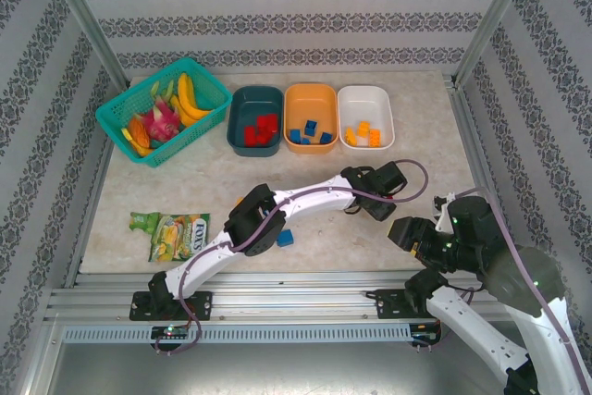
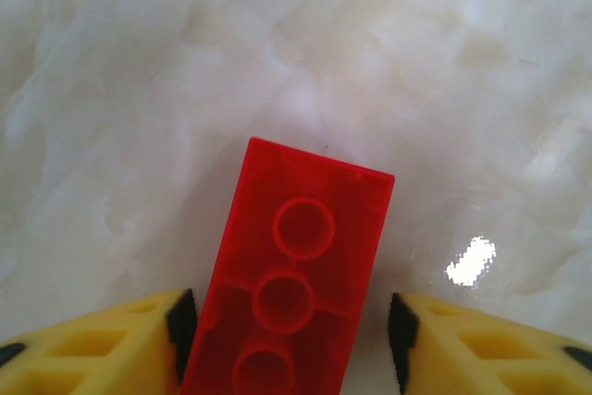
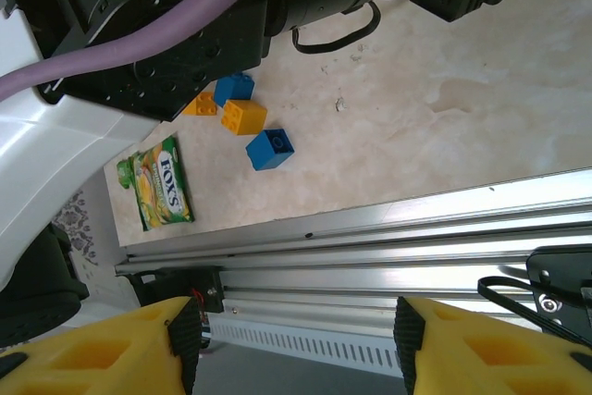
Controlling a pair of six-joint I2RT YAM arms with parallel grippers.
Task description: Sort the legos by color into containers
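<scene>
Left tool (image 2: 291, 326) straddles one red lego (image 2: 294, 265) at bottom centre of the left wrist view. The lego lies hollow side up on the table (image 2: 139, 90). Jaws are apart and not clamped, with a gap on the right side.

Right tool (image 3: 291, 330) has its jaws wide apart above the aluminium rail (image 3: 370, 247).

Top view, upper centre:
- teal bin (image 1: 238, 127) holds red legos (image 1: 263, 129)
- orange bin (image 1: 311, 92) holds blue legos (image 1: 311, 131)
- white bin (image 1: 366, 92) holds orange legos (image 1: 363, 133)

A loose blue lego (image 1: 284, 238) sits lower centre.
</scene>
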